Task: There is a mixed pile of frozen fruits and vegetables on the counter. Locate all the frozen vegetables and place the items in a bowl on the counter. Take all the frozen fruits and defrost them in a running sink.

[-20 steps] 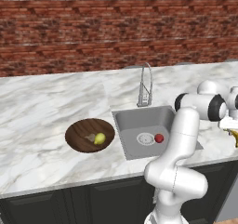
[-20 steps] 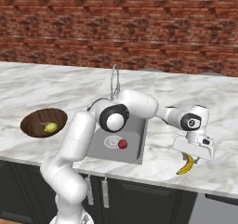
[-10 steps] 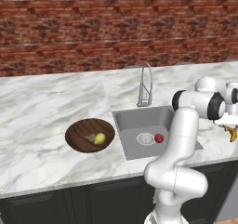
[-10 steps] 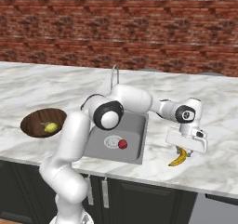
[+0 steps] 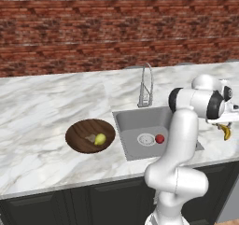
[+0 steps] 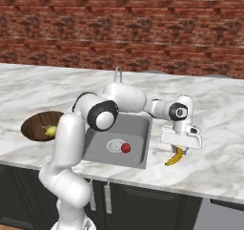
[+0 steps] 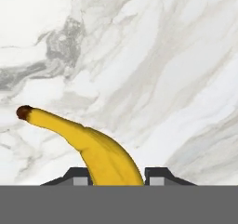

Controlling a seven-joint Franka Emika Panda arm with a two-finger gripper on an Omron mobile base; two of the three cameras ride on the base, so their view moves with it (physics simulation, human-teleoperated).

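In the left base view, the gripper (image 5: 223, 124) hung past the right rim of the sink (image 5: 122, 126), over the counter (image 5: 42, 107). The banana (image 5: 226, 131) was just under the fingers, and open marble lay around it up to the front edge. The red fruit (image 5: 160, 138) lay in the basin beside the drain, well to the left of the fingers. The wooden bowl (image 5: 77, 135) stood further left, well apart, with the yellow-green oval piece (image 5: 99, 139) and the pale beige lump (image 5: 89, 137) inside it.

In the right base view, the gripper (image 6: 180, 149) pointed down with the banana (image 6: 174, 157) between the fingers and hanging below them. Whether its low end touched the counter (image 6: 219, 124), I cannot tell. The sink (image 6: 141, 143) edge was just left of the fingers, and the front edge of the counter was near. The red fruit (image 6: 126, 148) sat in the basin, the bowl (image 6: 29, 126) far left.

In the hand view, the two fingertips (image 7: 76, 176) stood partly closed on each side of the banana (image 7: 93, 151), pressed on its thick end. Its dark tip reached away over the bare marble counter (image 7: 162, 56).
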